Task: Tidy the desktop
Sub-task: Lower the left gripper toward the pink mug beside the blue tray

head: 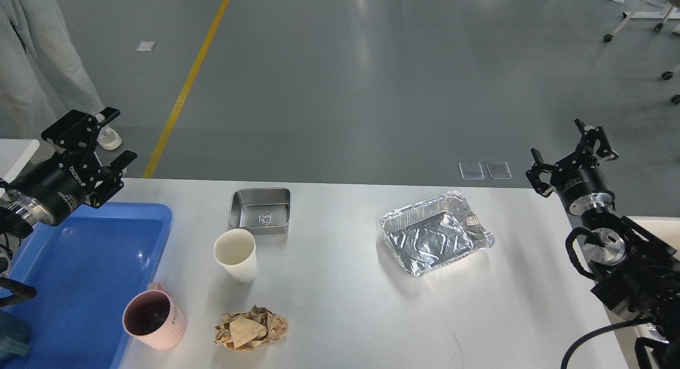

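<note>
White desk (350, 305) fills lower middle of head view, blue tray (79, 284) at its left edge. On desk: steel tin (260, 210) at back, paper cup (236, 255) just in front, pink mug (149, 322) at tray rim, crumpled brown paper (251, 329) near front, foil tray (435, 233) right of centre. Left tool (101, 148) fingers apart, empty, above tray's far corner. Right tool (568, 151) fingers apart, empty, off desk's right rear corner.
</note>
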